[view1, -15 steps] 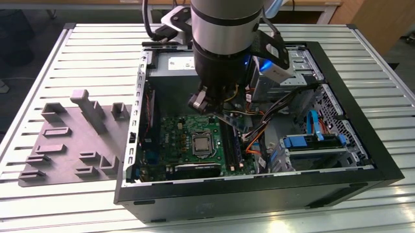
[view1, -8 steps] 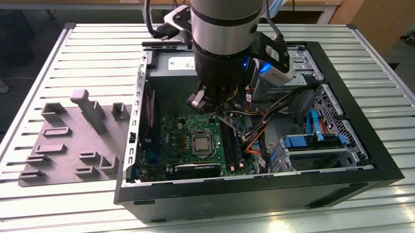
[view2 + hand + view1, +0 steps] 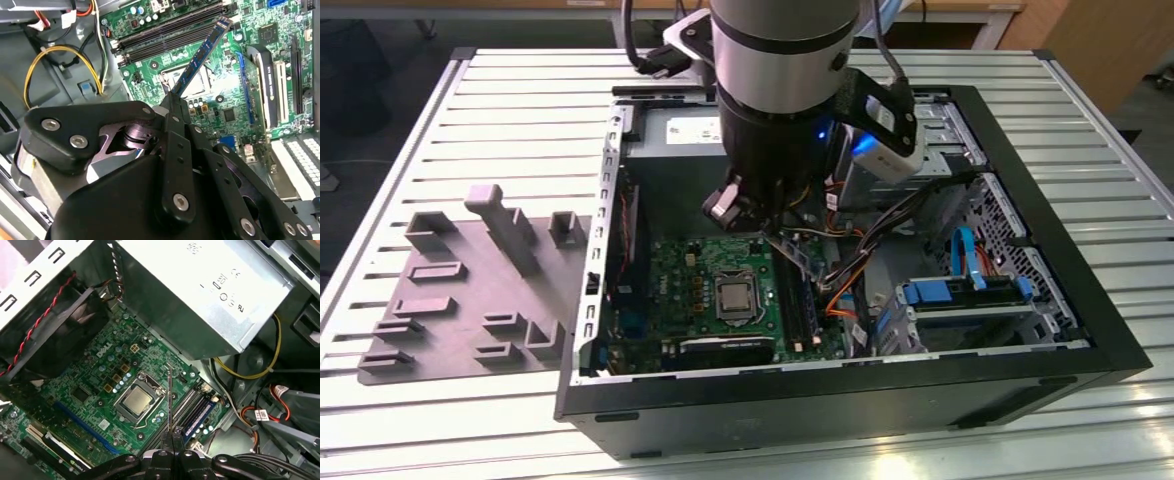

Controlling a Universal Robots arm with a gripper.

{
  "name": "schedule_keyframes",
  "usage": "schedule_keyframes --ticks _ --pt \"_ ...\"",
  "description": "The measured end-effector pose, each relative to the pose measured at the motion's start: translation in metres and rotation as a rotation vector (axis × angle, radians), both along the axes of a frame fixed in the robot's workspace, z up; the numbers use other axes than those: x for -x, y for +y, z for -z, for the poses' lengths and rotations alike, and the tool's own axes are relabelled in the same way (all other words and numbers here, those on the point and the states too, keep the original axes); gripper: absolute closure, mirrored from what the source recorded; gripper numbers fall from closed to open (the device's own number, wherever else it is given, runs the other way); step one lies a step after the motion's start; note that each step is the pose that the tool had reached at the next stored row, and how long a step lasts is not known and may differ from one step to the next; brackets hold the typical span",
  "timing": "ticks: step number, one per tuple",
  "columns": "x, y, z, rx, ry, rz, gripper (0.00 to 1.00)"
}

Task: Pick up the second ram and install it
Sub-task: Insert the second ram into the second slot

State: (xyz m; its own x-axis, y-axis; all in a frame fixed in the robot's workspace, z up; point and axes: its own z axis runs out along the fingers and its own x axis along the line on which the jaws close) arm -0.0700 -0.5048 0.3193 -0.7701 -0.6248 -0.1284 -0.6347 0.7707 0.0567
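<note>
**Item: second ram [image 3: 200,55].** Thin blue-green stick with dark chips. One end is held in the gripper [image 3: 175,102], and the rest projects out beyond the fingertips.

**Gripper:** closed tight on that end of the stick, a finger [image 3: 172,131] pressing each flat face. In the first wrist view the second ram [image 3: 170,400] shows edge-on, rising straight out of the gripper [image 3: 173,437].

**Position:** inside the open computer case [image 3: 854,400], over the motherboard [image 3: 165,57]. The stick sits between the processor socket [image 3: 136,401] and the memory slots [image 3: 192,410], its free end near the slots [image 3: 170,30]. Whether that end touches the board cannot be told. In the exterior view it hangs tilted [image 3: 798,258] below the arm.

**Setting:** the case lies on a slatted surface [image 3: 454,100]. A grey tray [image 3: 454,300] sits near the surface's edge at the exterior view's left, just beside the case.
</note>
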Motion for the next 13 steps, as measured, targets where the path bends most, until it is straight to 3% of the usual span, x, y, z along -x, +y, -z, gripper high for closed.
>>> schedule_keyframes --ticks 13 --pt "0.0000 0.0000 0.0003 -0.0001 0.0000 0.093 0.89"
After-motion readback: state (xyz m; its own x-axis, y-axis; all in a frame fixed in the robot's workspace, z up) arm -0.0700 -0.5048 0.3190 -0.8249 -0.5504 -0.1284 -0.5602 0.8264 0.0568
